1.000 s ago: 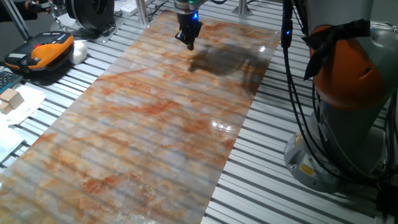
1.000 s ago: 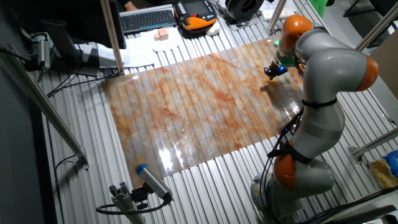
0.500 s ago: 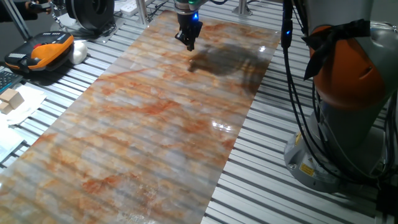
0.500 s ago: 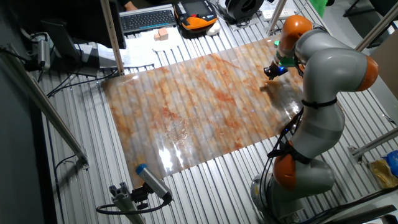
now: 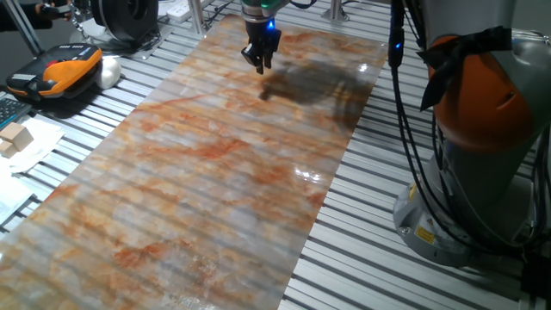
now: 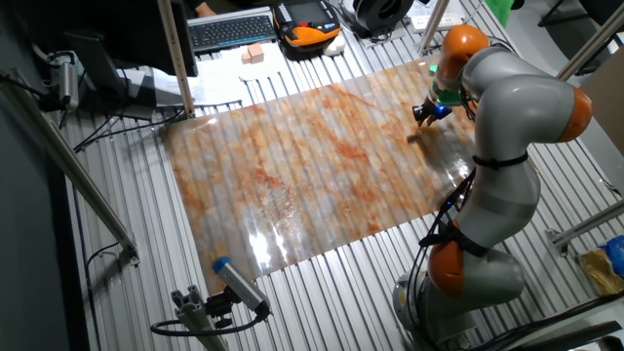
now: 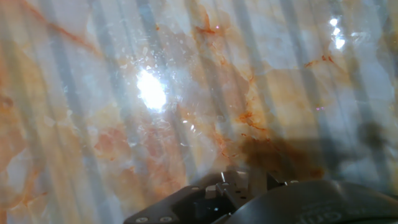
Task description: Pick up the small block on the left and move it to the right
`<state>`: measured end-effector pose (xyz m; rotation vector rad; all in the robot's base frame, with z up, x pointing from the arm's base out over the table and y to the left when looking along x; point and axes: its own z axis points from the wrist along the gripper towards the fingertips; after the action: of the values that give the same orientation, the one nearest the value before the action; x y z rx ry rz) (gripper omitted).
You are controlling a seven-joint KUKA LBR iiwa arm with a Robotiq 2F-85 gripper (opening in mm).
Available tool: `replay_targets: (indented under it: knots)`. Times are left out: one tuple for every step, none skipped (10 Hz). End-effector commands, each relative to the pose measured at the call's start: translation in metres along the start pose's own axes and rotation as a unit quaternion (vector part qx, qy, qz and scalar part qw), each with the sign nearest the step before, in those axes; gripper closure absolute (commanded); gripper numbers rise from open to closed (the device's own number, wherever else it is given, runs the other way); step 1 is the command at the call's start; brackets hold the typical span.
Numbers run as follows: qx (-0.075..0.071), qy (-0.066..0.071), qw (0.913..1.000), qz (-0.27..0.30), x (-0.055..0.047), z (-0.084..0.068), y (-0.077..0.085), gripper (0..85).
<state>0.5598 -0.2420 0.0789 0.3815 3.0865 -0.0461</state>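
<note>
Held at the same height since a second ago above the marbled sheet (image 5: 215,164) at twelve o'clock, gripper (image 5: 260,65) with fingers slightly parted; likewise held at two o'clock (image 6: 425,116); from the hand, only sheet, small block unseen.

A broad marbled sheet (image 5: 215,164) is running from the lower left to the top centre of one fixed view, and nothing is standing on its bare surface. The gripper (image 5: 259,60) is hovering near the sheet's far end at the top centre, possibly just above the surface, though the gap is hard to judge. Along the left edge, an orange-and-black device (image 5: 56,76) and pale wooden blocks (image 5: 15,138) on white paper are sitting off the sheet. At the right, the arm's orange-and-grey base (image 5: 478,146) and hanging black cables (image 5: 422,181) are crowding that side.
</note>
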Motion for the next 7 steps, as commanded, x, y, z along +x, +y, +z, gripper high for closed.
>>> replay_targets:
  knots:
    - [-0.002, 0.0, 1.0, 0.0, 0.0002, 0.0013, 0.0003, 51.0]
    - [-0.002, 0.0, 1.0, 0.0, 0.0001, 0.0018, 0.0006, 51.0]
    - [-0.003, 0.0, 1.0, 0.0, -0.0003, 0.0024, 0.0012, 51.0]
    - [-0.003, -0.001, 1.0, 0.0, -0.0003, 0.004, 0.0017, 51.0]
    - [-0.001, -0.003, 1.0, 0.001, -0.0003, 0.0064, 0.0023, 51.0]
    - [0.001, -0.003, 1.0, 0.001, -0.0004, 0.0072, 0.0028, 51.0]
    - [0.002, -0.001, 1.0, 0.003, -0.0006, 0.0076, 0.0032, 51.0]
